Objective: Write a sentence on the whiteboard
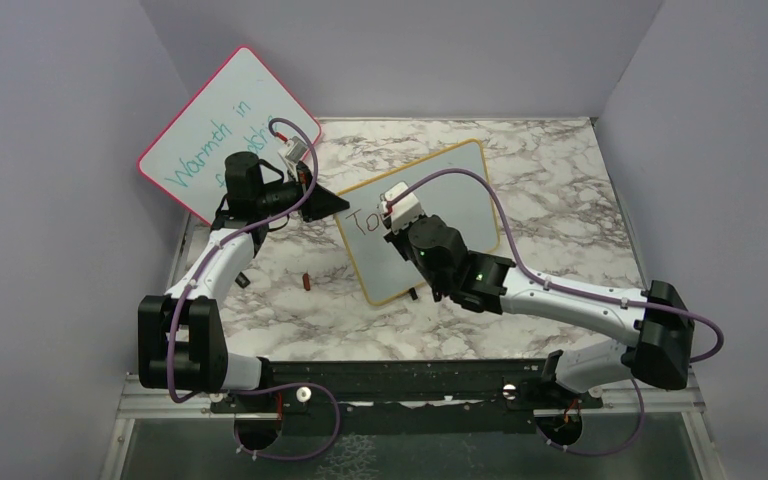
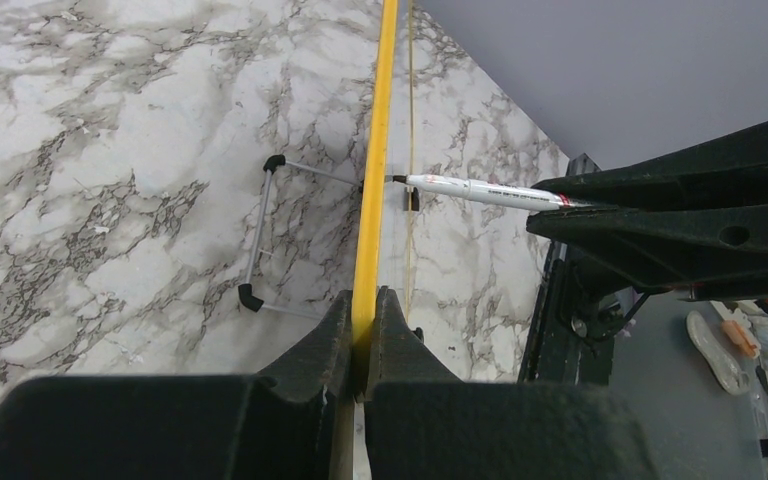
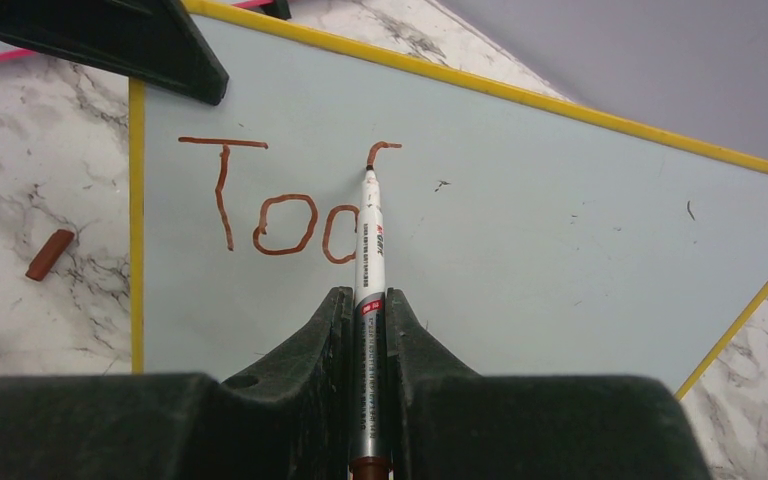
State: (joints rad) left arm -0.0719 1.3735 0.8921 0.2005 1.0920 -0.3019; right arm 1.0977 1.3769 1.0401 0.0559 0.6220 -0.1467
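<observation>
The whiteboard (image 1: 452,200) stood propped at a tilt near the middle of the marble table (image 1: 560,200), in front and to the right of a pink-framed board (image 1: 225,115). The left gripper (image 2: 363,312) was pinched tight on the yellow frame at the board's left edge, one jaw on each face. The right gripper (image 3: 368,305) was clamped on the marker (image 3: 370,235) partway down its barrel, with the tip touching the writing face. The sentence (image 3: 280,200) read "Too" plus a short hooked stroke at the tip, so most of it was outstanding. A loose cap (image 3: 50,254) lay on the table left of the board. Assessment: the board appeared thin, light and stiff, with a slick face. On its wire stand (image 2: 260,235) it would likely slide or tip under pen pressure, so the frame edge, clear of the writing area, was the proper holding point. Fresh ink would probably smear if touched.
</observation>
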